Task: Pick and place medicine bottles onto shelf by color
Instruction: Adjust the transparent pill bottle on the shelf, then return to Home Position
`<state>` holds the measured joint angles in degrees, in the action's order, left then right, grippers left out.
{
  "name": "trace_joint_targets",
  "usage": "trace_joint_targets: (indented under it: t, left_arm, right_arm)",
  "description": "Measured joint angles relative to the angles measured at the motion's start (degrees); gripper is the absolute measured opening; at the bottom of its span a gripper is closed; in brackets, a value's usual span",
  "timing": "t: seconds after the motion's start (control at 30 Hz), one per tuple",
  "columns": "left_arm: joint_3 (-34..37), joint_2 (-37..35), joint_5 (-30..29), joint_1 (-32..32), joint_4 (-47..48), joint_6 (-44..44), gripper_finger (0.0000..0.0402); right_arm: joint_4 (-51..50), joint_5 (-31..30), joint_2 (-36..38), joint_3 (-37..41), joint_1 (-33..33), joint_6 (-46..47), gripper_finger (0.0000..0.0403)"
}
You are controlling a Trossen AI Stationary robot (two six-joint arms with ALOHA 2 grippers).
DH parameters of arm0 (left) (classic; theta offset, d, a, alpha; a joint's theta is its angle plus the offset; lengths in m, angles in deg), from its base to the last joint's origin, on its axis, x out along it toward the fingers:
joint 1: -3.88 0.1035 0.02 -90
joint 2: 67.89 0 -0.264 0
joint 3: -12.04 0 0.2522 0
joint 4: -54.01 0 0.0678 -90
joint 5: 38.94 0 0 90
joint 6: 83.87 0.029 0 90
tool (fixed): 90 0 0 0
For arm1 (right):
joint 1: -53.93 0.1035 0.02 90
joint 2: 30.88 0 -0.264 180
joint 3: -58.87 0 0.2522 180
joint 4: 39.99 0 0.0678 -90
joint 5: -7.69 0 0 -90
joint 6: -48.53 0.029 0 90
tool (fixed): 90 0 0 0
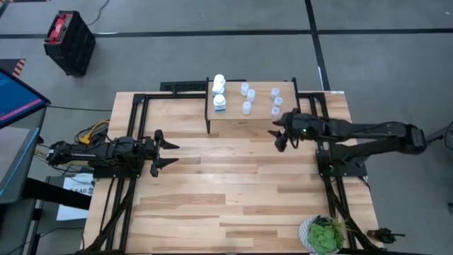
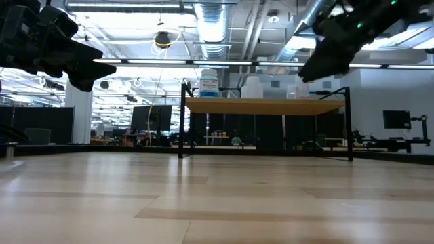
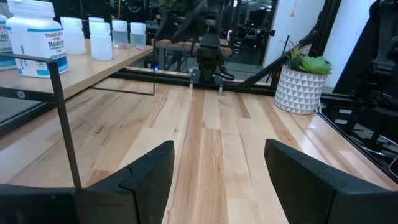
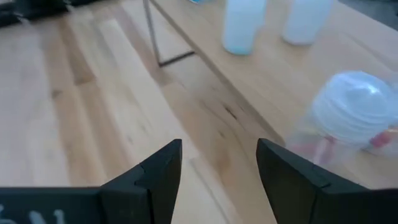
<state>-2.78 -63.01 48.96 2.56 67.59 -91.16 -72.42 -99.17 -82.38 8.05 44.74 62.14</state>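
The shelf stands at the table's far middle on thin black legs. Three white bottles stand at its left end. Several pale bluish bottles stand to their right, and show in the right wrist view. My right gripper is open and empty, above the table just off the shelf's near right corner. My left gripper is open and empty over the table's left part, pointing right; its fingers show in the left wrist view.
A green plant in a white pot stands at the table's near right corner. A black and red case sits on the floor beyond the table's far left. Bare planks lie between the arms.
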Motion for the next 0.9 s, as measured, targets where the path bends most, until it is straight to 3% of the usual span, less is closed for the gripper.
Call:
trace_joint_targets:
  t: [0.27,0.9]
  left_arm:
    - [0.00,0.00,0.00,0.00,0.02,0.00,0.0238]
    - [0.00,0.00,0.00,0.01,0.01,-0.02,0.0238]
  right_arm:
    - [1.12,0.44,-4.19,0.00,-4.76,-2.00,0.0230]
    - [1.28,-0.86,-2.39,-0.04,-8.43,-4.55,0.0230]
